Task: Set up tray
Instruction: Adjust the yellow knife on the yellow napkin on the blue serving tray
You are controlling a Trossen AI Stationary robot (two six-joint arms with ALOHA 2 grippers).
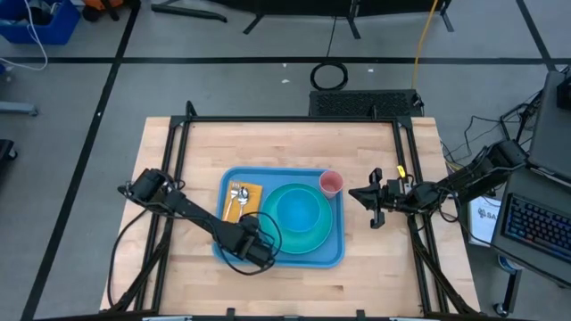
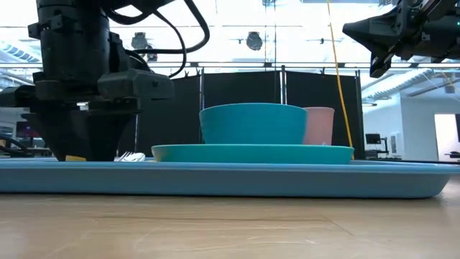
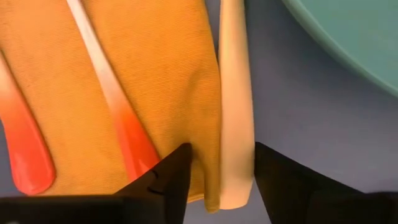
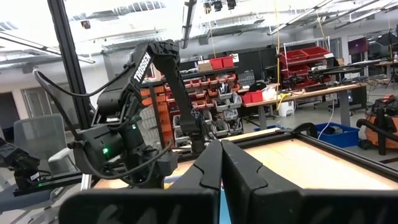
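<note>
The light-blue tray [image 1: 234, 254] lies in the middle of the wooden table. On its left part an orange napkin [image 3: 143, 68] carries two utensils with orange-tipped handles [image 3: 127, 134]. A cream handle [image 3: 236, 106] lies along the napkin's edge. My left gripper [image 3: 221, 163] points down over the napkin's near end [image 1: 241, 228], open, one finger on each side of the cream handle's free end. My right gripper [image 1: 355, 194] is shut and hangs in the air to the right of the tray, also seen in the right wrist view [image 4: 221, 158]. My left gripper comes from above, its fingers across the cream handle's free end [image 3: 237, 186]. One finger [image 3: 171, 177] stands over the napkin's edge and the other [image 3: 280, 180] right beside the handle. Whether either finger touches the handle or the napkin, I cannot tell.
A turquoise plate [image 1: 323, 239] with a turquoise bowl [image 1: 299, 209] on it fills the tray's right part. A pink cup [image 1: 331, 184] stands in the tray's far right corner. Bare wood [image 1: 285, 290] lies near of the tray. Black frame rails [image 1: 294, 119] border the table.
</note>
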